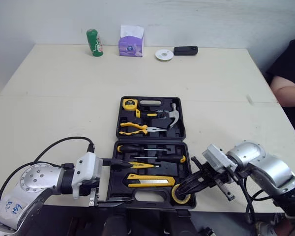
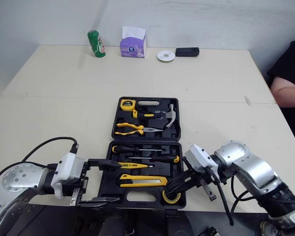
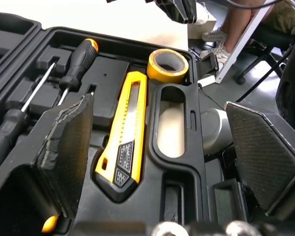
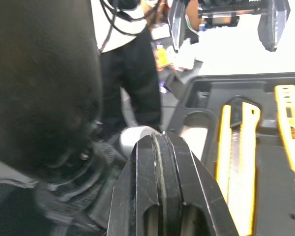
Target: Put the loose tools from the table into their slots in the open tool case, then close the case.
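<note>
your left gripper [image 1: 130, 182] is wide apart at the open tool case's [image 1: 150, 141] 7 o'clock edge. your right gripper [image 1: 183, 187] is pressed together, just by the yellow tape roll [image 3: 168, 76] at 5 o'clock.

Reads to me as a plain lab or office test room. My tool case [image 1: 152, 141] sits on a big cream table [image 1: 64, 83] pushed against a bare white wall [image 1: 211, 19]. Along the far edge there's ordinary desk clutter: a green can [image 1: 94, 43], a purple tissue box [image 1: 131, 41], a small white disc [image 1: 164, 54] and a black oblong gadget [image 1: 186, 50]. A person [image 1: 291, 69] in a black sleeve sits at the table's right side. The left wrist view catches sneakers [image 3: 212, 35] beside a rolling chair base [image 3: 259, 60].
</note>
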Robot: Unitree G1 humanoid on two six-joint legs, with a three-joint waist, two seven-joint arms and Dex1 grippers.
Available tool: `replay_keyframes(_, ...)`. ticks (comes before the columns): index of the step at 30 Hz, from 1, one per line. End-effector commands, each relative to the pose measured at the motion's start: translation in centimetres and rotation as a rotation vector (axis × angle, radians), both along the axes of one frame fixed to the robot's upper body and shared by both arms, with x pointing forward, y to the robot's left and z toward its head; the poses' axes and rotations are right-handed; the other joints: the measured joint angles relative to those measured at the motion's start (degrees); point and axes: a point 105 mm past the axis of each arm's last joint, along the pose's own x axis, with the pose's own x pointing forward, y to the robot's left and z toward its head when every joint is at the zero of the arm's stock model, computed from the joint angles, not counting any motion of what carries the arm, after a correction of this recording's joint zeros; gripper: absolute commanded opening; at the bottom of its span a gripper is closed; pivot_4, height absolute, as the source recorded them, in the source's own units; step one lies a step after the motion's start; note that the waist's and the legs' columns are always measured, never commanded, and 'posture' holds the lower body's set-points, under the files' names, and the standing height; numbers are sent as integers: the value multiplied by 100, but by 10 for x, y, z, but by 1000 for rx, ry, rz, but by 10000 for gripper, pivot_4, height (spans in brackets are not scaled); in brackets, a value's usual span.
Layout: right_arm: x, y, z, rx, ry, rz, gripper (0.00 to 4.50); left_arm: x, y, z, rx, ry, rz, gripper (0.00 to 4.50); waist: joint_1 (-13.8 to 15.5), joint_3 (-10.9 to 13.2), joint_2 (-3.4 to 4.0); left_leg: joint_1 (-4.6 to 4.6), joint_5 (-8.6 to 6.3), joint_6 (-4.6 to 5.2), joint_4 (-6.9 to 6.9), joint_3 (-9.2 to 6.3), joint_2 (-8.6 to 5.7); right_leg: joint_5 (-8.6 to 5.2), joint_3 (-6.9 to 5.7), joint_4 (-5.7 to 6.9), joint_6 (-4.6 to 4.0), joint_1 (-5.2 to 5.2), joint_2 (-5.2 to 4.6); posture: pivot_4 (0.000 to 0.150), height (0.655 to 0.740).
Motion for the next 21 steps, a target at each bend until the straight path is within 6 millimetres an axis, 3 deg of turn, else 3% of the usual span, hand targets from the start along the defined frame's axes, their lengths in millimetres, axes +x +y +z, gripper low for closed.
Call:
replay_keyframes(1, 0, -6, -6, 40, -86, -32, 593, 2, -1, 6, 8, -43, -18, 45000, 28, 0, -1, 0, 1, 1, -1, 0, -2, 1, 1, 0, 2, 0, -1, 1500, 7400)
replay_keyframes(12, -7, 6, -18, 98, -121, -52, 593, -2, -3, 4, 14, -33, -70, 45000, 103, 1, -2, 1, 12, -18, -2, 0, 0, 1, 2, 1, 2, -1, 1, 1500, 7400)
replay_keyframes(17, -5, 10, -35, 77, -88, -92, 593, -2, -4, 1, 20, -34, -77, 45000, 103, 1, -2, 1, 11, -17, -3, 0, -1, 1, 2, 1, 2, 0, 0, 1500, 7400)
replay_keyframes(21, 0, 0, -54, 24, -83, -123, 593, 0, -2, 0, 30, -37, -74, 45000, 101, 0, -2, 2, 10, -15, -2, 1, -1, 1, 2, 1, 2, 1, 0, 1500, 7400)
